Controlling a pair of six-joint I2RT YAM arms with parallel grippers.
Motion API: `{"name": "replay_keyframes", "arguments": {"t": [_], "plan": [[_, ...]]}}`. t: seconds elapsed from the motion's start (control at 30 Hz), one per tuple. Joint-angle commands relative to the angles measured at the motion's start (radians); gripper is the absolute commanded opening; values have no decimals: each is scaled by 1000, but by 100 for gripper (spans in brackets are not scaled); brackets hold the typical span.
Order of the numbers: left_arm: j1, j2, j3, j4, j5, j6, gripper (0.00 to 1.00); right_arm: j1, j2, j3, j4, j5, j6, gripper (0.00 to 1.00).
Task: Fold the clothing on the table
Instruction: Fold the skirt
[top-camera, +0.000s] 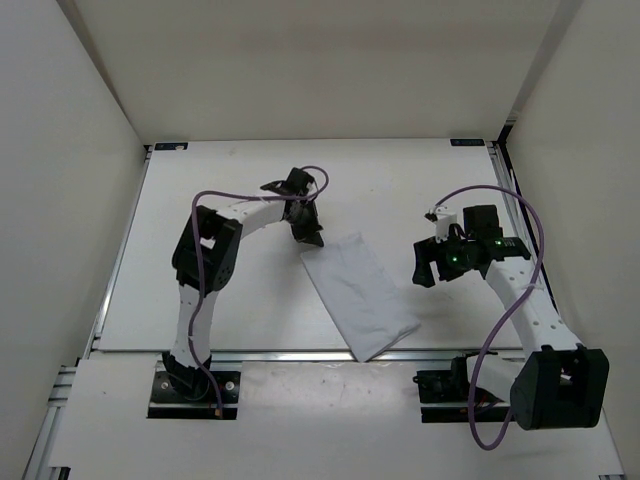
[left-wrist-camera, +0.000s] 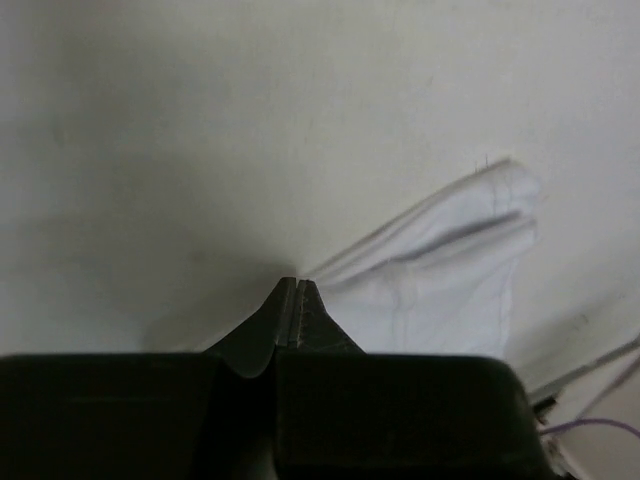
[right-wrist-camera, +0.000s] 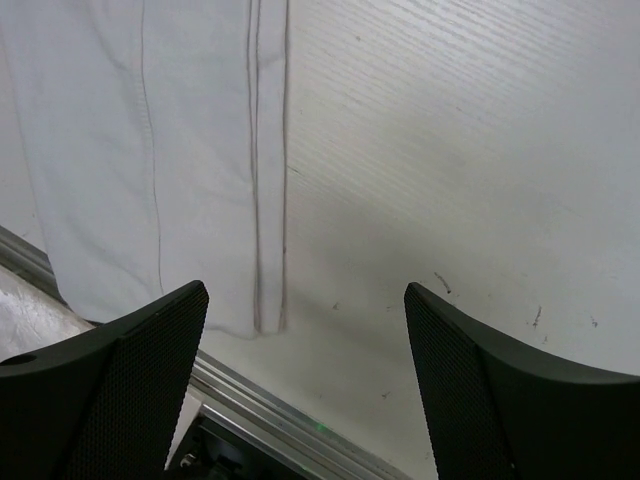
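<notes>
Left pincer (top-camera: 308, 235): fingers pressed together, tips pointing down at the desk (top-camera: 230, 290). In the left wrist view the tips (left-wrist-camera: 290, 292) meet with no gap. The clothing (left-wrist-camera: 440, 270) starts just to the right of them and runs away from that pincer. Cannot tell whether any fabric is caught between the tips.

Clothing (top-camera: 360, 295): white and flat, lying as a long narrow strip set on a slant between the two pincers. Its far end is just beside the left pincer. Its near end is at the metal rail (top-camera: 250, 352) along the desk's front edge, nearer to the arm bases than the right pincer.

Right pincer (top-camera: 425, 265): fingers wide apart, nothing between them. It is to the right of the strip and not touching it. In the right wrist view the stitched edge of the clothing (right-wrist-camera: 130, 150) lies ahead of the left finger (right-wrist-camera: 150, 370). Bare desk (right-wrist-camera: 480, 150) shows ahead of the right finger, and the rail (right-wrist-camera: 280, 400) crosses just under the gap.
</notes>
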Motion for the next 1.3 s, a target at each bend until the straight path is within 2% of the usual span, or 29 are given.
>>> {"name": "replay_keyframes", "arguments": {"t": [0.0,0.07,0.13,0.3,0.43,0.5,0.6,0.7,0.8,0.93,1.1,1.27], "plan": [[-11,86,204,-289,-141,173,0,8,-34,-7,24,32,-3,85],[-25,151,322,-407,-204,216,0,6,-39,-7,24,37,4,84],[-36,153,370,-444,-263,239,0,8,-36,-7,27,38,-6,84],[-65,21,305,-372,-390,244,0,14,-48,-21,33,44,0,84],[-91,-157,199,-262,-444,259,0,8,-40,-23,35,40,5,85],[-113,-194,193,-283,-409,248,0,8,-36,-24,42,31,8,85],[-168,-170,202,-366,-361,253,0,3,-22,-23,39,29,14,85],[-255,-161,142,-369,-380,264,0,9,-17,-20,48,34,6,84],[-298,-162,65,-334,-332,234,0,14,-2,-7,50,44,3,84],[-314,-133,-17,-297,-283,205,0,15,0,-4,47,54,-2,84],[-329,-61,-21,-318,-269,216,0,12,-9,-9,42,80,-5,84],[-252,7,25,-395,-289,216,0,17,-23,-18,36,90,-9,85]]}}
